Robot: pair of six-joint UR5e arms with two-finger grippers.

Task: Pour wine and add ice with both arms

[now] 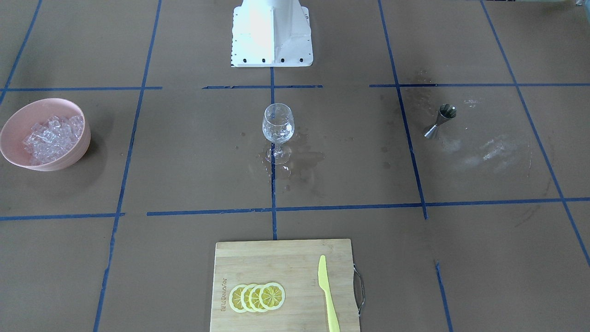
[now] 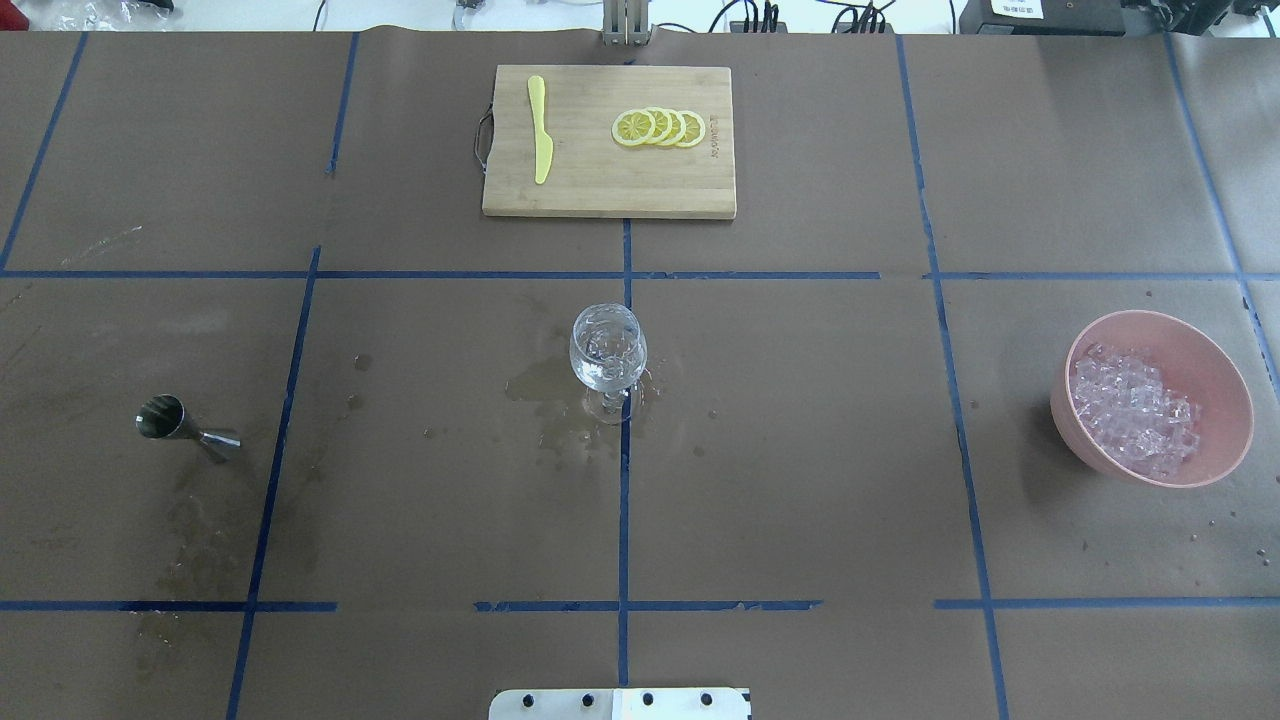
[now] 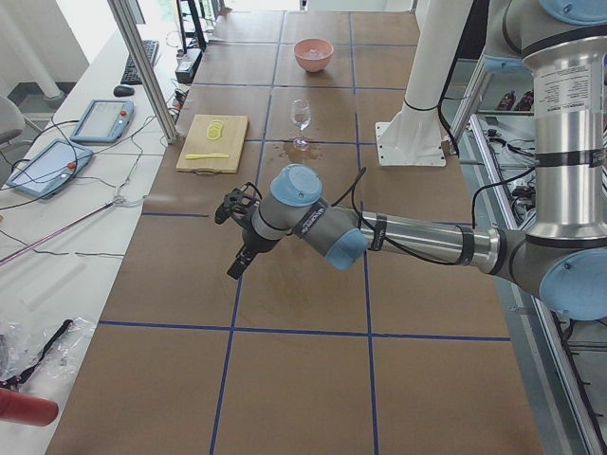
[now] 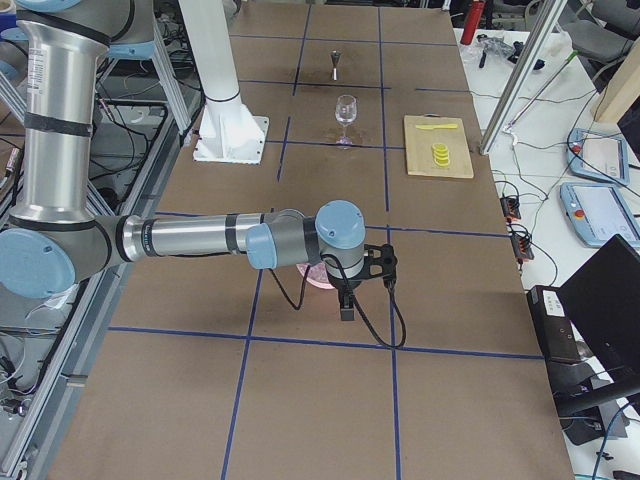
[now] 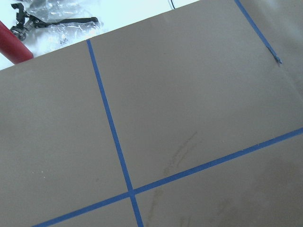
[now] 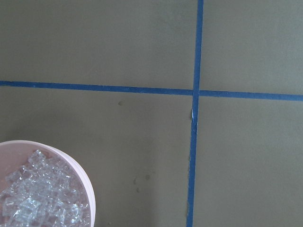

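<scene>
A clear stemmed wine glass (image 1: 278, 127) stands upright mid-table, also in the overhead view (image 2: 608, 355), with glinting clear contents I cannot separate into wine or cubes. The ice (image 1: 53, 138) is heaped in a pink bowl (image 1: 69, 159) on the robot's right, also in the overhead view (image 2: 1135, 410) and the right wrist view (image 6: 38, 198). A steel jigger (image 2: 185, 425) stands on the robot's left. The left gripper (image 3: 234, 268) hangs above bare table, away from the jigger. The right gripper (image 4: 346, 310) hangs beside the bowl. I cannot tell whether either gripper is open or shut.
A wooden cutting board (image 2: 600, 185) at the far edge carries lemon slices (image 2: 660, 128) and a yellow knife (image 2: 540, 140). Wet patches (image 2: 540, 385) surround the glass foot. The white robot base (image 1: 272, 32) stands at the near side.
</scene>
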